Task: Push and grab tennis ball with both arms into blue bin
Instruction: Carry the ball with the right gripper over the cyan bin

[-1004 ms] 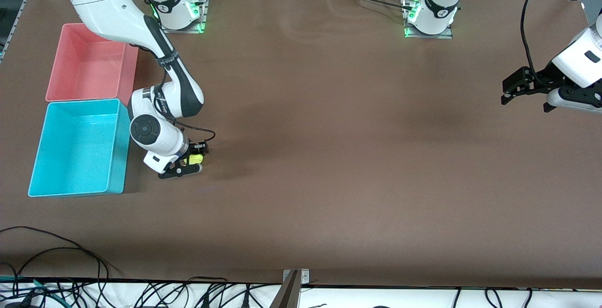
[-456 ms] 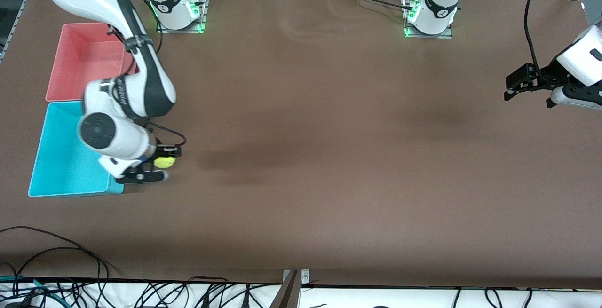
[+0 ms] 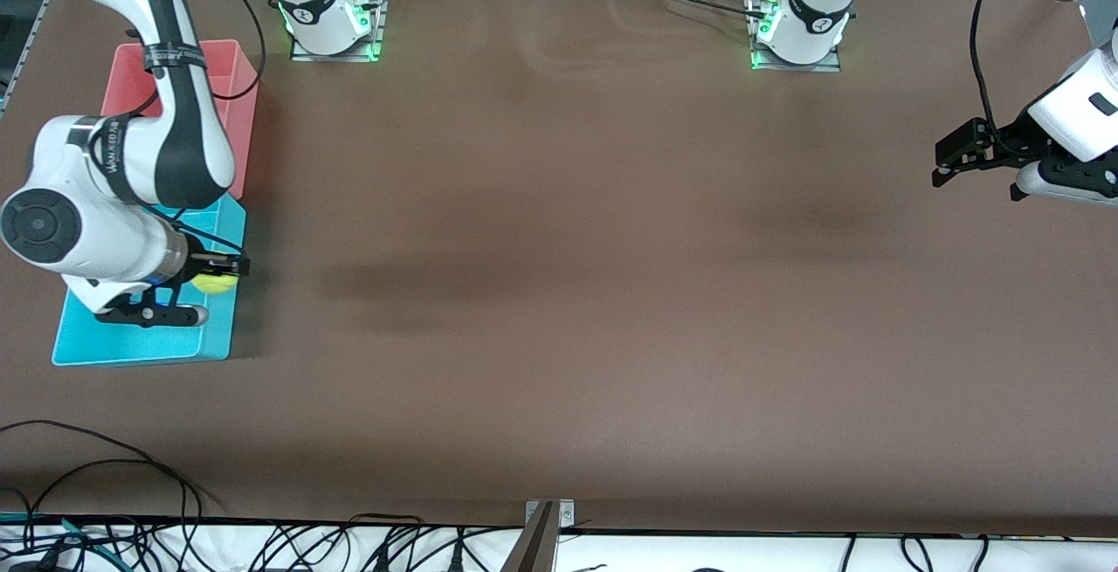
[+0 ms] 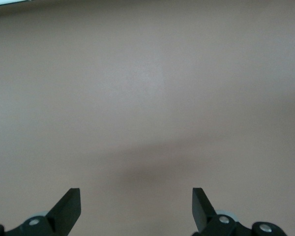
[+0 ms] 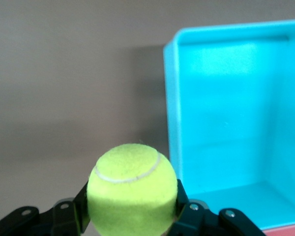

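We see the tennis ball (image 3: pixel 215 283) pinched between the two black fingers of the right gripper (image 3: pixel 194 291), one finger on each side of it, with its curved seam facing the wrist camera (image 5: pixel 132 195). The ball is up in the air, over the edge of the blue bin (image 3: pixel 131 345) that faces the table's middle. In the right wrist view the bin's wall (image 5: pixel 171 118) stands just beside the ball. The pink bin (image 3: pixel 229 83) sits against the blue one, farther from the front camera. The left gripper (image 3: pixel 976 166) waits over bare brown table (image 3: pixel 568 249) at the left arm's end, its fingers (image 4: pixel 68 209) spread wide on nothing.
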Available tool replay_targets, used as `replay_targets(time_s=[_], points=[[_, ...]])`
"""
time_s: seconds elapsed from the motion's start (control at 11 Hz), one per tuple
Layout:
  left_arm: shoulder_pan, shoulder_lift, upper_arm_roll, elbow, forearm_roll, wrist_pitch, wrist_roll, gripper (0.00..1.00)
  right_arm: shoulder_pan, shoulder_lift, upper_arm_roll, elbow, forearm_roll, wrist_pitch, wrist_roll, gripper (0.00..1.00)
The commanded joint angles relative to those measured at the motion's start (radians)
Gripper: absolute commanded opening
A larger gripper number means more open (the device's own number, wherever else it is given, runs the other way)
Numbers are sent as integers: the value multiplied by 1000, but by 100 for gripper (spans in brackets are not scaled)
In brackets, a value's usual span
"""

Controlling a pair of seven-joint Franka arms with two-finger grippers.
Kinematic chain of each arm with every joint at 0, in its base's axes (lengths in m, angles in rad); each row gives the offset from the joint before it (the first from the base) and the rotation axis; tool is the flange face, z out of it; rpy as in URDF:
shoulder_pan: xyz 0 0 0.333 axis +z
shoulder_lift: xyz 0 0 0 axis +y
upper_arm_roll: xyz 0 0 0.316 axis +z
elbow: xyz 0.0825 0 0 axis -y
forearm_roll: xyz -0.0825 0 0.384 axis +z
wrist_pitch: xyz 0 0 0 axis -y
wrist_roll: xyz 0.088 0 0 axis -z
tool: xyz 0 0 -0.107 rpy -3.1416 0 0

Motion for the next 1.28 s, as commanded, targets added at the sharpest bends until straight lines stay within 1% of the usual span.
replay_targets(time_s=[0.0, 0.18, 0.36, 0.46, 0.55, 0.64, 0.73, 0.82, 0.91, 1.19], points=[[4, 15, -6, 33, -9, -28, 7, 100, -2, -109, -86, -169, 1, 48, -131, 30], [4, 18, -6, 31, -8, -28, 5, 100, -19, -150, -142, -271, 4, 98, -223, 30], [4, 18, -6, 31, -8, -31, 4, 100, -48, -156, -171, -365, 2, 164, -299, 31], [4, 18, -6, 31, -8, -31, 4, 100, -80, -150, -197, -397, 2, 203, -376, 31], [4, 17, -5, 33, -8, -31, 5, 100, -118, -140, -197, -416, 4, 241, -422, 31], [6, 18, -3, 33, -8, -31, 5, 100, -123, -117, -196, -413, 22, 256, -424, 31], [6, 18, -1, 33, -8, -31, 5, 100, -113, -88, -185, -413, 69, 296, -424, 31], [6, 17, -1, 33, -8, -31, 7, 100, -113, -59, -168, -413, 82, 328, -424, 31], [7, 17, 0, 33, -8, -31, 8, 100, -111, -46, -159, -413, 82, 333, -424, 31], [7, 17, 0, 33, -8, -31, 7, 100, -113, 4, -157, -415, 82, 361, -427, 33]])
